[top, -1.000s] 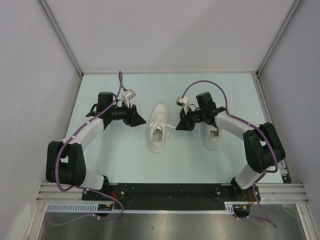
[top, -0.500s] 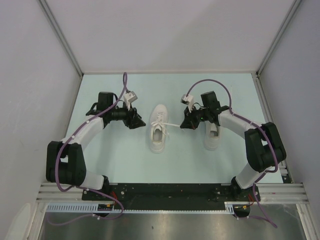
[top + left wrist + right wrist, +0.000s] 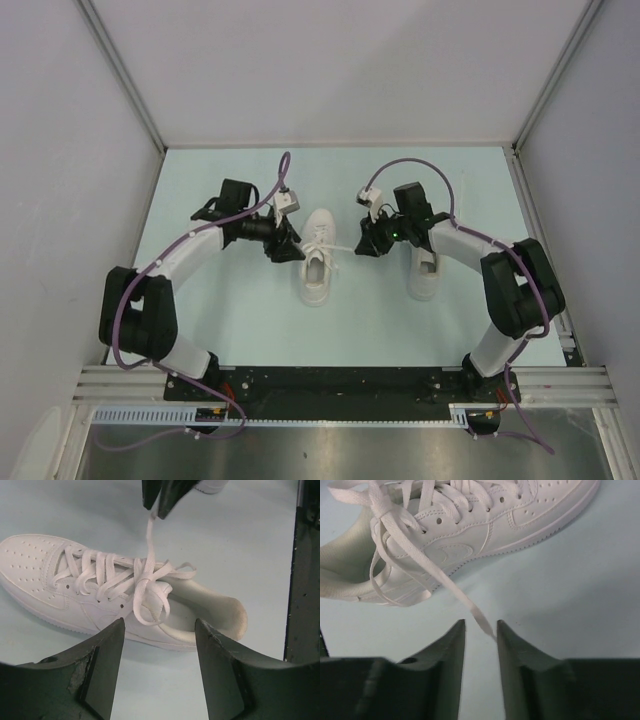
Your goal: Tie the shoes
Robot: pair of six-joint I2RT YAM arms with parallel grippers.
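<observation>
One white sneaker [image 3: 318, 262] lies mid-table, toe away from me. It also shows in the left wrist view [image 3: 100, 590] and the right wrist view [image 3: 470, 535]. Its laces are loosely crossed in a knot with loops. One lace end [image 3: 470, 607] runs out to my right gripper [image 3: 368, 243], whose jaws stand a narrow gap apart with the lace tip between them, touching one finger [image 3: 520, 665]. My left gripper [image 3: 290, 246] is open and empty, close beside the shoe's left side. The second sneaker [image 3: 424, 272] lies to the right, partly under my right arm.
The pale blue table [image 3: 230, 300] is walled by grey panels at the left, the back and the right. A black rail [image 3: 340, 380] with the arm bases runs along the near edge. Purple cables loop above both wrists.
My left gripper has moved right, up to the shoe's left side. My right gripper has stayed near the lace end, shifting only slightly.
</observation>
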